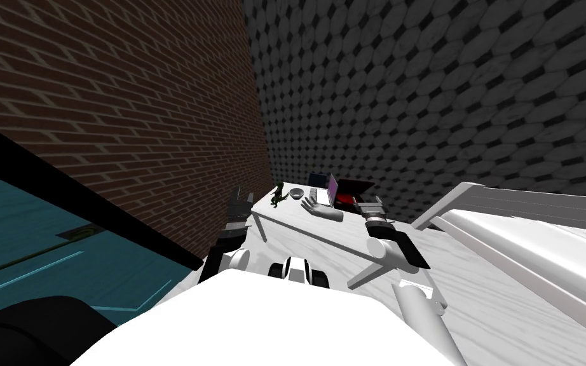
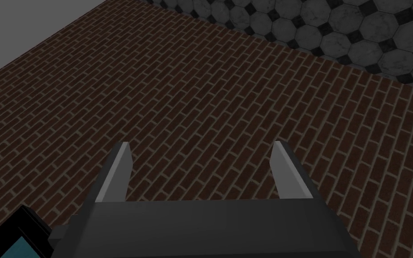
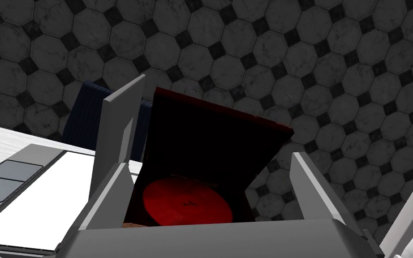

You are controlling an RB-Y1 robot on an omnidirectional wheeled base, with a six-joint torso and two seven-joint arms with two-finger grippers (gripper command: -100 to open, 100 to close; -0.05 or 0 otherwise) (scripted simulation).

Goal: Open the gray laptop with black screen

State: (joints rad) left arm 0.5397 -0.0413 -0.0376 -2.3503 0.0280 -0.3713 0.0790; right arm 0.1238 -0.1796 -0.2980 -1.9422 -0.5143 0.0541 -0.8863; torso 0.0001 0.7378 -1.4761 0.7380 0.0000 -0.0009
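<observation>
The grey laptop (image 1: 322, 192) sits at the far end of the white table (image 1: 298, 229). Its lid (image 3: 121, 118) stands raised and shows edge-on as a grey slab. The base (image 3: 35, 201) has a white keyboard area and grey pads. My right gripper (image 3: 210, 163) is open, and its left finger (image 3: 111, 197) rises right beside the lid's edge. In the head view the right gripper (image 1: 365, 201) hovers just right of the laptop. My left gripper (image 2: 201, 145) is open and faces a brick wall. It hangs off the table's left side, where the head view shows the left gripper (image 1: 241, 197).
A black box with a red disc (image 3: 187, 208) stands beyond my right fingers, by the tiled wall. A dark blue object (image 3: 82, 116) sits behind the laptop. A green figure (image 1: 278, 194), a bowl (image 1: 296, 193) and a white hand-shaped object (image 1: 323, 211) share the table. White furniture (image 1: 527, 222) lies right.
</observation>
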